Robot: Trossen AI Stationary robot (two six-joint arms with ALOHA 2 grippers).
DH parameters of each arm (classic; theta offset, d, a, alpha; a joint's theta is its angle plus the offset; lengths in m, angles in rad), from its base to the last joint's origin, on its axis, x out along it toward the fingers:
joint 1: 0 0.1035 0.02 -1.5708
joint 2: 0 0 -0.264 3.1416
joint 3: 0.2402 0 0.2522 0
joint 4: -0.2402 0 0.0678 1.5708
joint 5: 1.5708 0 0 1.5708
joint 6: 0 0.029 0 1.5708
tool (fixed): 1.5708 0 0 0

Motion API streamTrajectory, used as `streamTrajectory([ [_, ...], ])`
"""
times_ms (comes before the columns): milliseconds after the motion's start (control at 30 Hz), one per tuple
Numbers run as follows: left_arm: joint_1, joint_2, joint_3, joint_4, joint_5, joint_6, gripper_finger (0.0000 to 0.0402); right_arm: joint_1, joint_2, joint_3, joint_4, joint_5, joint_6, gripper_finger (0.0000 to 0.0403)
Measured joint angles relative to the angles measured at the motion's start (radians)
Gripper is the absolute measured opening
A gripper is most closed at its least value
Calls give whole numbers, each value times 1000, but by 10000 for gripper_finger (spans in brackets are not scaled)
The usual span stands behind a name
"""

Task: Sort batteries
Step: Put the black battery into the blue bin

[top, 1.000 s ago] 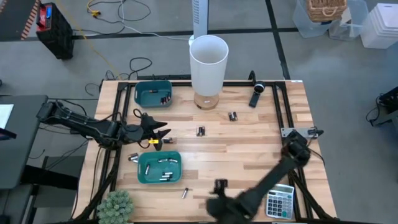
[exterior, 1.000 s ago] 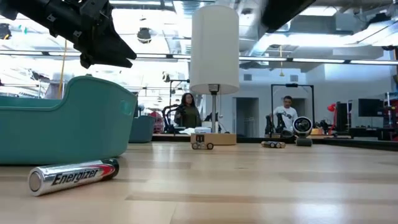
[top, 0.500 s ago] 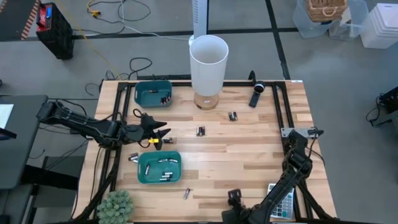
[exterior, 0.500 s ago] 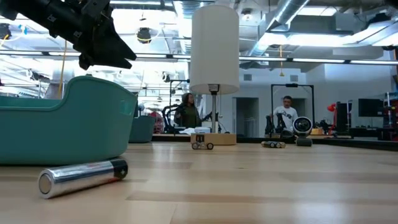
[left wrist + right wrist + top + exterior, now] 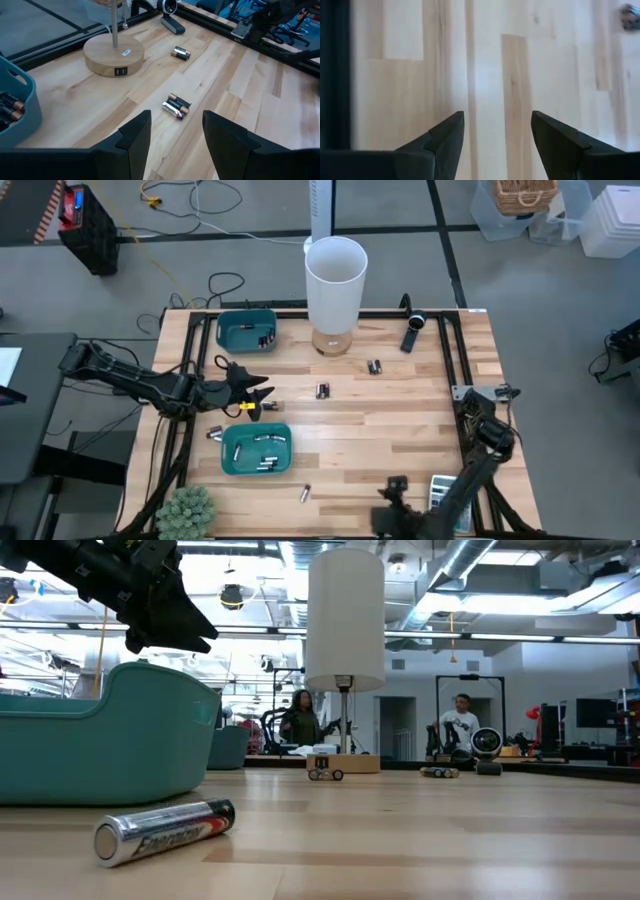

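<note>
Two teal bins hold batteries: one at the far left (image 5: pixel 246 330) and one near the front (image 5: pixel 256 448). Loose batteries lie on the wood: a pair mid-table (image 5: pixel 322 391) (image 5: pixel 176 106), another farther right (image 5: pixel 374 366) (image 5: pixel 181 53), one left of the near bin (image 5: pixel 213 433), and a silver one by the front edge (image 5: pixel 305 493) (image 5: pixel 165 830). My left gripper (image 5: pixel 262 392) (image 5: pixel 175 125) hangs open above the table, just beyond the near bin. My right gripper (image 5: pixel 396 484) (image 5: pixel 497 125) is open over bare wood near the front edge, right of the silver battery.
A white lamp (image 5: pixel 335 280) on a round wooden base (image 5: pixel 114 60) stands at the far middle. A black oblong device (image 5: pixel 412 332) lies at the far right, a calculator (image 5: pixel 448 500) at the near right, and a small plant (image 5: pixel 187 512) at the near left corner.
My right gripper has swept along the near edge toward the table's right edge, turning as it went. The silver battery by the front edge has rolled a little to the right. My left gripper has kept still.
</note>
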Motion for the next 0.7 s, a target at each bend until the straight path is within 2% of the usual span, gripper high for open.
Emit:
streamTrajectory([
  [200,0,0,0,-1,0,0,173,82,-48,0,-81,90,180,249],
  [300,0,0,0,1,-4,0,173,90,-53,0,-119,95,237,249],
  [567,5,0,0,14,-31,20,173,90,-52,0,-138,101,241,249],
  [700,31,-3,0,43,-34,43,173,111,-52,0,-126,48,317,249],
])
